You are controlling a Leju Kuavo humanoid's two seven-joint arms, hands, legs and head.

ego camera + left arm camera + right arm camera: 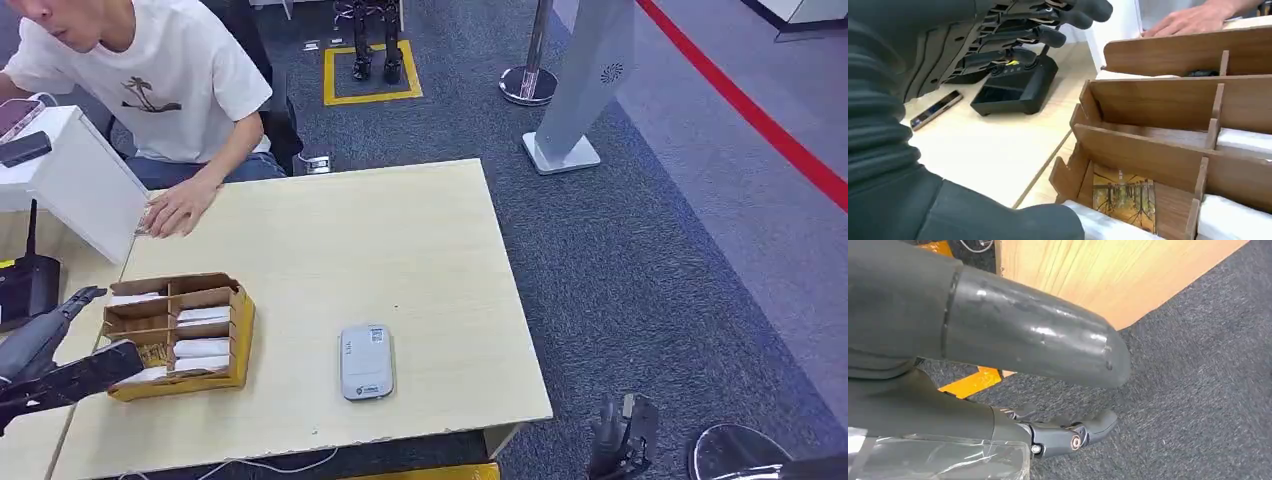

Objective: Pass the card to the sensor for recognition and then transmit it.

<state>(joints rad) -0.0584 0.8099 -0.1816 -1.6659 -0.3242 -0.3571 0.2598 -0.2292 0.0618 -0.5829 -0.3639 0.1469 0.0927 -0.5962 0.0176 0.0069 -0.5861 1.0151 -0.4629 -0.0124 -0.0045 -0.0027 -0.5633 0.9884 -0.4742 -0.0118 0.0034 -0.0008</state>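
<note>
- Left hand (60,345) hovers open, empty, beside the card box (180,335); right hand (620,435) hangs empty below the table.
- Step: reaching for a card (1124,196); next needs a pinch.

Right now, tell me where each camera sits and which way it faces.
Head view: high on the body, looking forward and down at the table, the card box, the sensor; left hand enters at left.
Left wrist view: behind the left hand, facing the card box.
Right wrist view: behind the right hand, hanging beside the table edge, facing carpet.
Shared: head and left wrist both show the card box and a person's hand.
</note>
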